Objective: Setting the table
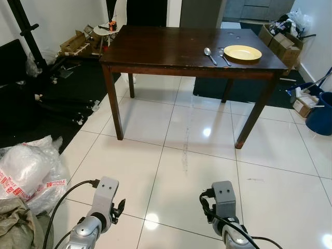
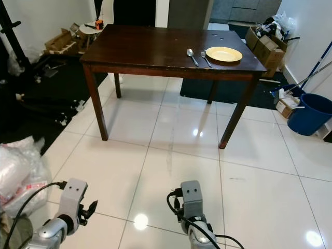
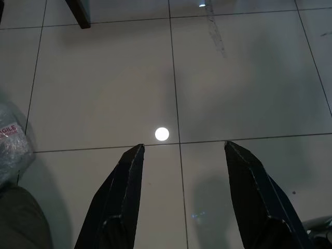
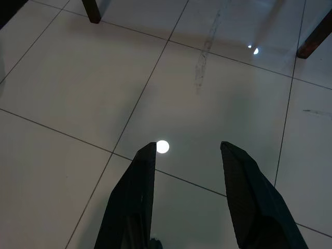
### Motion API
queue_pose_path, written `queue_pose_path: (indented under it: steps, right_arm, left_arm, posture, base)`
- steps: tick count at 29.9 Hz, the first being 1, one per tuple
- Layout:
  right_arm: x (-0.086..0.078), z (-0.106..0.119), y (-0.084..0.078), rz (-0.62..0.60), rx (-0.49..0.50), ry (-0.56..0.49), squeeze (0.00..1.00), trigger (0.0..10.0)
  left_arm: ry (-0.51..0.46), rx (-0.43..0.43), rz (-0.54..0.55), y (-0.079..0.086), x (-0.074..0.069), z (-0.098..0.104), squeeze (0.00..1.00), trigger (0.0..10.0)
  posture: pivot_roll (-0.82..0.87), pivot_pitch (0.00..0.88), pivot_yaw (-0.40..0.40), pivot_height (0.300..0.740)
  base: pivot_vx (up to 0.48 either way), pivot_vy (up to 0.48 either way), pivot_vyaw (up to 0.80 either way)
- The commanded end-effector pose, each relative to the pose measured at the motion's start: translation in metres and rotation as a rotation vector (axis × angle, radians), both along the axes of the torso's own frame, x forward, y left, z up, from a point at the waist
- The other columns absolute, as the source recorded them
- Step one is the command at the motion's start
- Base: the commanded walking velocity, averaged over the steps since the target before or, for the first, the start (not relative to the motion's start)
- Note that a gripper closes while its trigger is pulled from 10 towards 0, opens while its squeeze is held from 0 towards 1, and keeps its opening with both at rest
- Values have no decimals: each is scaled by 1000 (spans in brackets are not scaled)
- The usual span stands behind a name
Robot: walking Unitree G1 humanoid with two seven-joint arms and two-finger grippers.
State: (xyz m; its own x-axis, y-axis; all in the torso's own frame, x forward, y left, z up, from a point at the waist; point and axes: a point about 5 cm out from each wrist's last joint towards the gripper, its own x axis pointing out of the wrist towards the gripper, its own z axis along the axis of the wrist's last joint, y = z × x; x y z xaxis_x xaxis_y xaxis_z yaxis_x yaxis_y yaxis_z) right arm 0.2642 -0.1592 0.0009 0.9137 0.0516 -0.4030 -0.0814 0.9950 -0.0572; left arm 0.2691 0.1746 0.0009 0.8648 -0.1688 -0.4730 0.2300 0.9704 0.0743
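A: Left eye view: dark wooden table [image 1: 171, 49] straight ahead, far across the white tiled floor [image 1: 171, 155]. On its far right part, yellow plate [image 1: 242, 52], with fork [image 1: 224, 56] just to its left and spoon [image 1: 209, 55] left of the fork, all lying flat on the tabletop.

B: And the arms?

A: Both low and near, over bare tiles, well short of the table. Left gripper [image 3: 182, 155] with fingers spread wide, holding nothing. Right gripper [image 4: 187, 150] likewise spread and empty.

B: Around the room?

A: Cardboard boxes [image 1: 72, 42] far left by the wall, more boxes [image 1: 282, 44] far right. Blue bucket [image 1: 320, 113] at the right edge. Crumpled plastic bags [image 1: 28, 174] near left. Dark rug [image 1: 218, 85] under the table's far side.
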Motion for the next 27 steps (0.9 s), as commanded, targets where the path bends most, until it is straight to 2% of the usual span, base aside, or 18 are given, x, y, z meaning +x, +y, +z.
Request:
queue_pose_path:
  steps: [1,15,21,27]
  right_arm:
    - [-2,-3,2,5,3,10,0,10000]
    - [-2,-3,1,4,5,9,0,10000]
    - [-2,-3,1,1,7,13,0,10000]
    - [-3,-3,2,-4,20,16,0,10000]
  left_arm:
    - [25,16,-8,2,-5,-6,0,10000]
    - [25,16,-14,0,-5,-6,0,10000]
    - [4,11,-49,-2,-3,-3,0,10000]
    - [-29,28,-162,-13,-1,1,0,10000]
  posture:
    - [-23,9,74,740]
    - [-24,12,76,740]
    - [-25,13,76,740]
    - [-29,13,78,740]
  base:
    - [0,0,0]
    - [0,0,0]
    - [0,0,0]
    - [444,0,-763]
